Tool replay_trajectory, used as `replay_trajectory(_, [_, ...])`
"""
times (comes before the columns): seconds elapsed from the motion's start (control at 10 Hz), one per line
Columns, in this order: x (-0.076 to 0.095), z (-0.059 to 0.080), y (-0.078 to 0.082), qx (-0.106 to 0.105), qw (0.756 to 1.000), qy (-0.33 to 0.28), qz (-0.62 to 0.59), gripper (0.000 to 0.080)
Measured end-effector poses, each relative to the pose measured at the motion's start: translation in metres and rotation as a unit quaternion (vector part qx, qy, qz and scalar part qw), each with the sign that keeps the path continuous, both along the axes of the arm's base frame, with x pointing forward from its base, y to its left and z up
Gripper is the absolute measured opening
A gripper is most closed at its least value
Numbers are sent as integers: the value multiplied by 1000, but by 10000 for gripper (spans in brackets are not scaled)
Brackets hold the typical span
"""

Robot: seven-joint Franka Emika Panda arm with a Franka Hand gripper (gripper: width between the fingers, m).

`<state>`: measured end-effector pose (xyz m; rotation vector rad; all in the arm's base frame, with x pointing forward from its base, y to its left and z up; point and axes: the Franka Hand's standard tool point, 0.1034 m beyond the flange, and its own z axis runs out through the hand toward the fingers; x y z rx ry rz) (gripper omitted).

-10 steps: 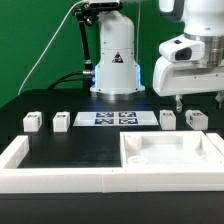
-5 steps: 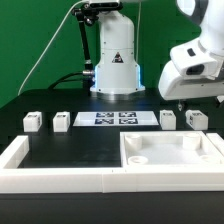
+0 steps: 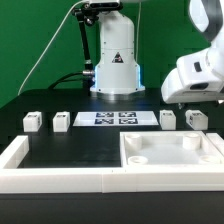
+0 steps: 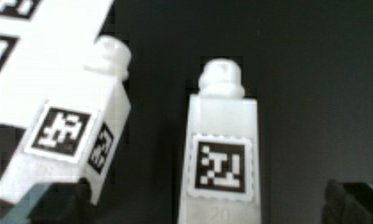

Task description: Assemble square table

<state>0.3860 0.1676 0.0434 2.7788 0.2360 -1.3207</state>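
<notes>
The square tabletop (image 3: 170, 155), a white slab with raised edges, lies at the front right. Four small white legs stand in a row behind it: two on the exterior view's left (image 3: 33, 121) (image 3: 61, 120) and two on its right (image 3: 167, 119) (image 3: 196, 119). My gripper (image 3: 190, 98) hangs above the right pair, open and empty. In the wrist view, two tagged legs (image 4: 224, 140) (image 4: 76, 130) lie below the gripper (image 4: 204, 205). The dark fingertips (image 4: 50, 205) stand wide apart on either side of one leg, touching nothing.
The marker board (image 3: 112, 118) lies between the leg pairs, and its corner shows in the wrist view (image 4: 23, 50). A low white border wall (image 3: 60, 180) runs along the front and left. The robot base (image 3: 115, 60) stands behind.
The gripper has tilted. The legs, the tabletop and the marker board have not moved.
</notes>
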Motion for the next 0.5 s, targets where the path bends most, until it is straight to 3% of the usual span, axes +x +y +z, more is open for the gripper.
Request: replay_trajectory(0.5, [-11, -12, 9, -5, 1000, 21, 9, 649])
